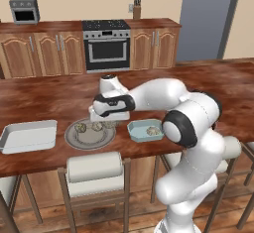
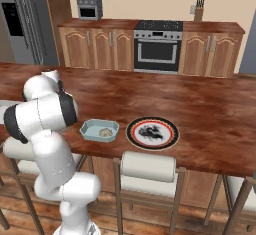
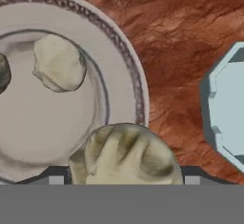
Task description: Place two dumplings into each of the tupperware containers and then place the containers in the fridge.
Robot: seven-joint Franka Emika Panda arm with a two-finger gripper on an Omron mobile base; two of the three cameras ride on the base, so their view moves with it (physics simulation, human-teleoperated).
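My gripper hangs low over the right side of the round grey plate, shut on a dumpling that covers its fingertips in the hand view. Two more dumplings lie on the plate, apart from the held one. The light blue octagonal tub sits just right of the plate with a dumpling inside; it is the same tub that the right base view shows beside my arm. The white-grey rectangular tray lies at the far left of the counter. The fridge stands at the back left.
A plate with a dark striped rim sits right of the blue tub. Padded stools line the counter's front edge. A steel oven and wooden cabinets run along the back wall.
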